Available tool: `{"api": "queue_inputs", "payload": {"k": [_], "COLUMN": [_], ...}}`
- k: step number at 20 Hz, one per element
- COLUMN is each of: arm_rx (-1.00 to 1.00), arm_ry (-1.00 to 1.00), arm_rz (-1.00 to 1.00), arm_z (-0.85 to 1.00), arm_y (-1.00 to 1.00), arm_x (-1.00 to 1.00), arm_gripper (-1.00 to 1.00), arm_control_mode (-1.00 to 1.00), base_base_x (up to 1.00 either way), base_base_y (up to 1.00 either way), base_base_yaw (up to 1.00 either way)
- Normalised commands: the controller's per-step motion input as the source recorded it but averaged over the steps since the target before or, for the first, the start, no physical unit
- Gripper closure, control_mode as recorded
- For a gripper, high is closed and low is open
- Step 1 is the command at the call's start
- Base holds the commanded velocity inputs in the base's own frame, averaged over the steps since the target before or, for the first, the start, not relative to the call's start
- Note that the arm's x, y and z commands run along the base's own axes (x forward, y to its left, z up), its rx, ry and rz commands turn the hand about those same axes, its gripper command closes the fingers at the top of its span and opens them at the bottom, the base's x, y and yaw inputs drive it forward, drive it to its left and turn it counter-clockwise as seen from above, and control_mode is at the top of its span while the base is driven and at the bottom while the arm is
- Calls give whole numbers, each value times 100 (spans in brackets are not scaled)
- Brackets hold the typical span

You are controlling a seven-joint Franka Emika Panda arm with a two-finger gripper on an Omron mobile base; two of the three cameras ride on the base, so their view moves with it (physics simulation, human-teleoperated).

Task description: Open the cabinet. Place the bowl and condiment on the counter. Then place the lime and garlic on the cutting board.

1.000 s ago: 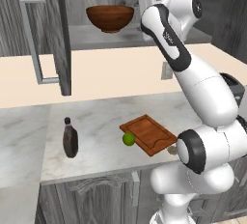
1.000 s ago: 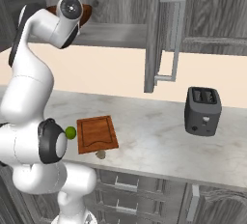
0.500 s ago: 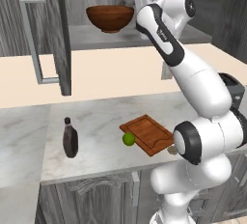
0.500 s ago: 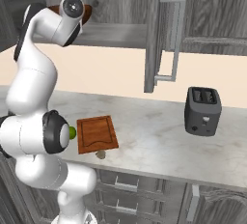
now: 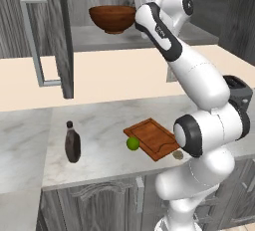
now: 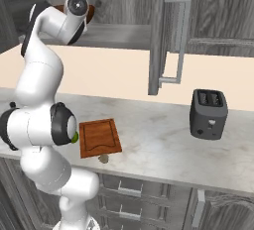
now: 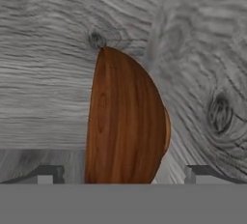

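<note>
- Starting nearest, from the cutting board [image 5: 155, 138] as landmark: the lime [image 5: 132, 144] touches its left edge and the garlic [image 5: 177, 154] lies off its front corner, both on the bench [image 5: 99, 125]; neither is on the board yet.
- Left of the board stands the condiment [image 5: 72, 142], already down.
- High behind the board, in the open cabinet [image 5: 47, 26], my jaws [image 7: 123, 172] are spread, one fingertip on each side of the bowl [image 7: 125, 121], grasping nothing.
- Fetching the bowl is, I judge, the step in hand; next I should clench on its rim and lift.
</note>
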Motion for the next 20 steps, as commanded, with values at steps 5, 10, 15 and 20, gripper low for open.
{"api": "queue_inputs", "payload": {"k": [5,10,15,20], "arm_rx": [-3,-4,-3,-3], "arm_ry": [0,0,0,-1], "arm_rz": [0,0,0,0], "arm_z": [0,-2,-2,-3], "arm_y": [6,5,4,5], "arm_x": [32,30,27,23], "arm_gripper": [-100,-100,-100,-100], "arm_control_mode": [-100,-100,-100,-100], "base_base_x": [0,0,0,0], "base_base_y": [0,0,0,0], "base_base_yaw": [0,0,0,0]}}
